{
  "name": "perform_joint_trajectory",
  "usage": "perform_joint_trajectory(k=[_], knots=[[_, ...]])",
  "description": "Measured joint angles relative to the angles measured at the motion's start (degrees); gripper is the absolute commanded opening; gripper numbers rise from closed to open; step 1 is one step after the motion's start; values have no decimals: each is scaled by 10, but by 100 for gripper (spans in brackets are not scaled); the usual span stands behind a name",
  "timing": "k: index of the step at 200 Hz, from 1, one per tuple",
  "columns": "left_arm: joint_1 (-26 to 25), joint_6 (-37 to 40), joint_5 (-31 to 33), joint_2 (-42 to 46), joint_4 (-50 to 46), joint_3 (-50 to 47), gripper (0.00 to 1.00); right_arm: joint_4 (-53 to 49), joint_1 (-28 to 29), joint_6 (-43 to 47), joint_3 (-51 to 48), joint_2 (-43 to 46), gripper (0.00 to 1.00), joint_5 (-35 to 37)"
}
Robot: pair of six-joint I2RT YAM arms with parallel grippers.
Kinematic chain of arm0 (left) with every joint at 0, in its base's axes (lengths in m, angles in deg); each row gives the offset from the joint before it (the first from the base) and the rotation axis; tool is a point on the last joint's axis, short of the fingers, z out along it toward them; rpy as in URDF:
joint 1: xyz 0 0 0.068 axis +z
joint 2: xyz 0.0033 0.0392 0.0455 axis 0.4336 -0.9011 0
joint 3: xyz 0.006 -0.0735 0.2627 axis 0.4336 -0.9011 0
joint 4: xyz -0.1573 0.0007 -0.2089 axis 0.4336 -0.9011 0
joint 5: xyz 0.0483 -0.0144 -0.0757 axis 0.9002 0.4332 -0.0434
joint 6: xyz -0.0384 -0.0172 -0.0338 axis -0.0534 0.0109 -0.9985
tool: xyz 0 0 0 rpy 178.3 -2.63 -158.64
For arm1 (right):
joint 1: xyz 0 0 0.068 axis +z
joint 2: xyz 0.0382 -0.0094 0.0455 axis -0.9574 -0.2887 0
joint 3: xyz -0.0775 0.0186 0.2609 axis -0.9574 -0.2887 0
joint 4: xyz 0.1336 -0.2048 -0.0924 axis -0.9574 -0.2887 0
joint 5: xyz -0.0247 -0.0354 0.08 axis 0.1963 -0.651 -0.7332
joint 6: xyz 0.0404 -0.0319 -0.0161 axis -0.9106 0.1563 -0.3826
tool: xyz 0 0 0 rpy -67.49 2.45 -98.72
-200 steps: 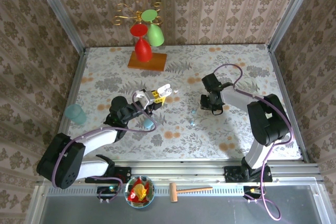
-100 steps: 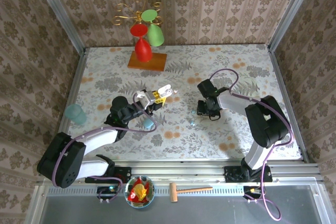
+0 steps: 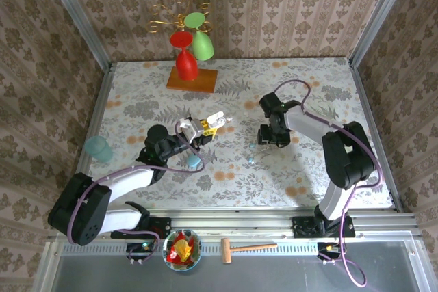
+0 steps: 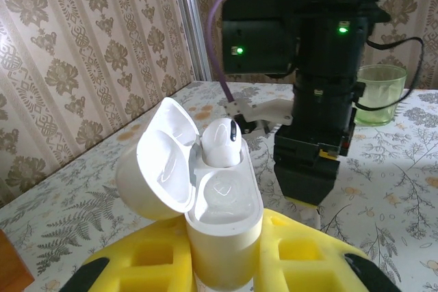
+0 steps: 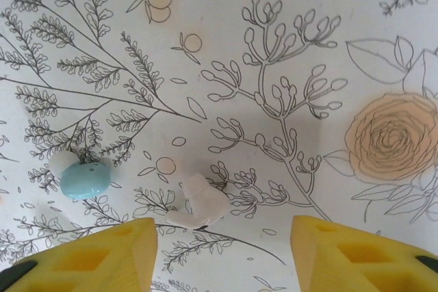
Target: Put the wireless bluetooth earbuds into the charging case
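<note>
Roughly half done, by my read. The charging case [image 4: 222, 203] stands open, lid tipped back to the left, with the left gripper [image 3: 204, 126] clamped on its lower body, yellow jaws on either side. One seated earbud [image 4: 220, 143] sits in the far socket - it stands quite proud, so I can't tell if it's fully home. The near socket looks empty.

What's left is the second bud. A loose white earbud [image 5: 198, 210] lies on the surface [image 5: 308, 66] between the two jaws of the right gripper [image 5: 220, 227], which are well apart and gripping nothing. It needs picking up, carrying across and seating.

A pale blue earbud [image 5: 83, 177] lies to its left, apart from it. It probably belongs to the light blue case [image 3: 194, 161] on the surface near the left arm, not to this white one.

Hard to make out:
- The case's bottom is hidden between the left jaws.
- The right jaw tips are cut off at the frame's bottom edge.
- There is a whitish bit touching the blue bud - unclear if it's part of it.
- From the top camera the loose buds are too small to tell apart.
</note>
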Motion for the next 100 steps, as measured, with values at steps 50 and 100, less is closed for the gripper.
perform_joint_trajectory(k=[50, 100], knots=[[0, 7, 2, 2, -5, 0, 4, -68, -1, 44, 84, -83, 43, -5], [0, 14, 8, 2, -5, 0, 4, -85, -1, 57, 98, -117, 38, -28]])
